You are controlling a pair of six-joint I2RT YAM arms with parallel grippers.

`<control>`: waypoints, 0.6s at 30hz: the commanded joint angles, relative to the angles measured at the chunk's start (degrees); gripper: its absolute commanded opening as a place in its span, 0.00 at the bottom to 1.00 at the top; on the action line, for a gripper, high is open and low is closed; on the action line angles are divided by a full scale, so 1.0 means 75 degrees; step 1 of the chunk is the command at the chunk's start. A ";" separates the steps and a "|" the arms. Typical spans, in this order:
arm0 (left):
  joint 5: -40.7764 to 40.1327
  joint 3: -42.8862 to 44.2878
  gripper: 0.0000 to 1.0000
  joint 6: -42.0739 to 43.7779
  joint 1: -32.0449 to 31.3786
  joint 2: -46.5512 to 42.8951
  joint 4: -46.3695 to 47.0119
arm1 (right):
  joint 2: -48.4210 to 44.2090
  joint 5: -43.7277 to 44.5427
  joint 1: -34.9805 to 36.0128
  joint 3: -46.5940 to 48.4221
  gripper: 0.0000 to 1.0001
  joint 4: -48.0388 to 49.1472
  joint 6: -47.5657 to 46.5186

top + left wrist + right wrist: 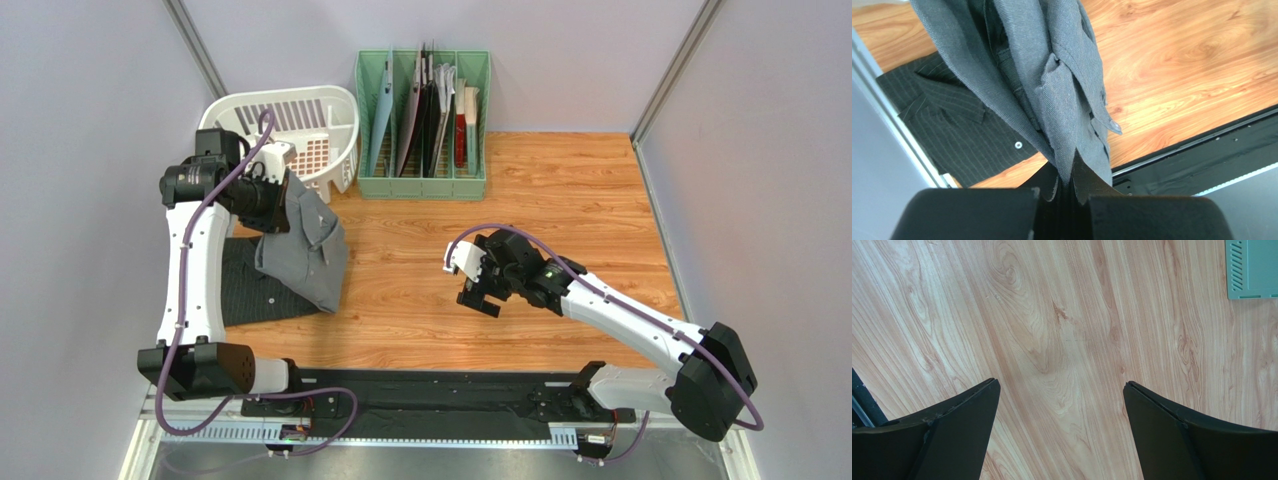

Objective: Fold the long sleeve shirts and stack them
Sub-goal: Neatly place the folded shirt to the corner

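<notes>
My left gripper is shut on the plain grey shirt and holds it up, so it hangs in a bunch above the table's left side. In the left wrist view the grey shirt hangs from my left gripper. The dark pinstriped shirt lies folded flat on the table at the left, partly under the hanging shirt; it also shows in the left wrist view. My right gripper is open and empty over bare wood mid-table, and shows open in the right wrist view.
A white laundry basket stands at the back left. A green file rack with folders stands at the back centre; its corner shows in the right wrist view. Grey walls close in left and right.
</notes>
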 commanded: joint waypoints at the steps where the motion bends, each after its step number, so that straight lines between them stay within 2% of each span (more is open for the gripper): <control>1: -0.0083 -0.0400 0.00 0.0875 0.0368 -0.0091 0.0198 | 0.0038 -0.0101 -0.0049 0.0047 1.00 0.0276 0.0001; 13: 0.0383 -0.0882 0.00 0.1932 0.1727 0.0717 0.1300 | -0.0032 -0.0042 -0.0049 0.0035 1.00 0.0053 -0.0034; 18: 0.0548 -0.1104 0.00 0.2611 0.2044 0.0730 0.1663 | -0.0044 0.0017 -0.0038 0.0023 1.00 -0.0064 -0.0069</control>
